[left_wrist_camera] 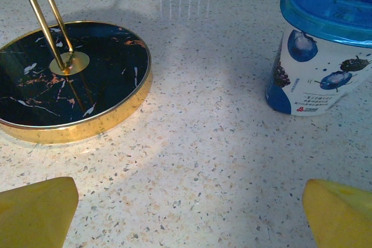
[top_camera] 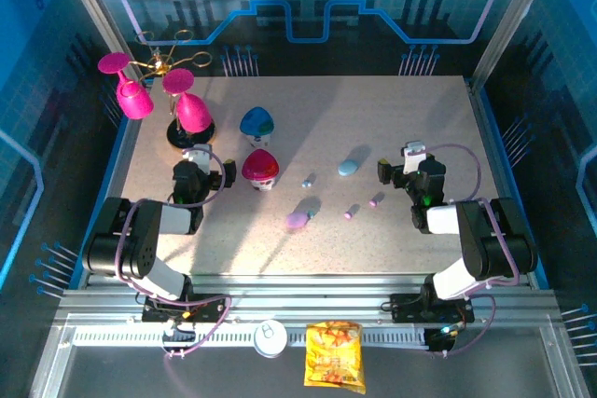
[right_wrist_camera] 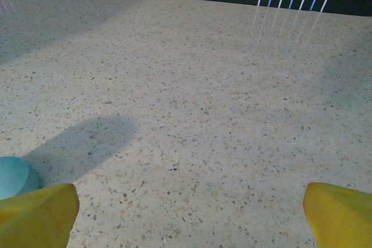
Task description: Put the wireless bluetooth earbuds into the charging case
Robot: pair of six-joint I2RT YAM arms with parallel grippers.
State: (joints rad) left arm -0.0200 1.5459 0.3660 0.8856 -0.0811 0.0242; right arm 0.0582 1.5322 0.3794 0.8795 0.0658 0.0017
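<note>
Mid-table lie a pale blue pebble-shaped charging case [top_camera: 348,167] and a pinkish-purple case [top_camera: 297,220]. Around them sit tiny earbuds: two pinkish-purple ones [top_camera: 350,212] [top_camera: 376,200], a pale blue-grey one [top_camera: 308,181], and another [top_camera: 311,214] just beside the purple case. My left gripper [top_camera: 194,174] [left_wrist_camera: 192,213] is open over bare table, left of the cups. My right gripper [top_camera: 410,167] [right_wrist_camera: 192,213] is open too, right of the blue case, whose edge [right_wrist_camera: 11,177] peeks in beside the left finger. Neither holds anything.
A gold rack on a black round base [left_wrist_camera: 70,79] with hanging pink glasses [top_camera: 135,100] stands at the back left. A blue-lidded cup [top_camera: 256,123] [left_wrist_camera: 319,56] and a red-lidded cup [top_camera: 261,170] stand near the left gripper. A snack packet [top_camera: 334,353] lies on the front rail.
</note>
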